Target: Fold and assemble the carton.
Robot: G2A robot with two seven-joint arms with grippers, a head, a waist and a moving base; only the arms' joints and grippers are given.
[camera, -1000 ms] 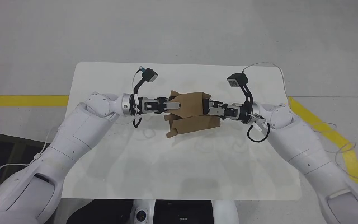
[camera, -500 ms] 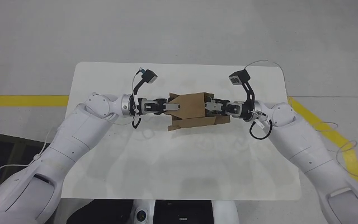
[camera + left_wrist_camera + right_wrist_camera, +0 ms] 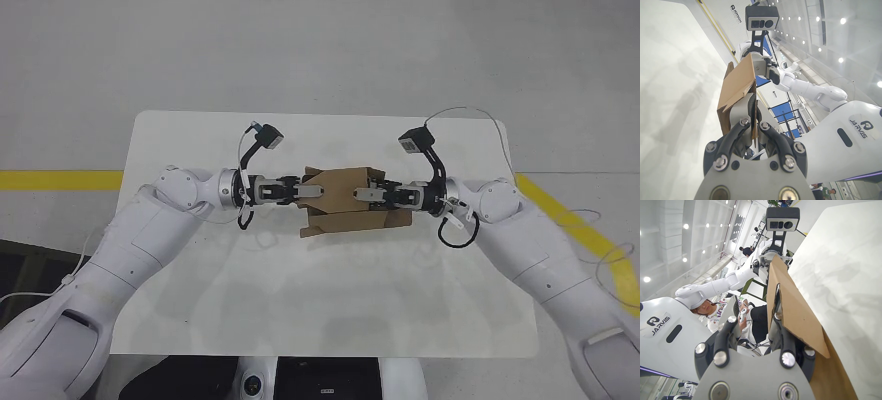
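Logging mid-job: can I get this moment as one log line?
carton: partly folded, over table | left gripper: shut on carton edge | right gripper: open, at carton's other end

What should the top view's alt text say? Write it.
A half-folded brown carton is at the middle of a white table, between two robot arms. The left gripper pinches one end; the right gripper, open, is at the other.
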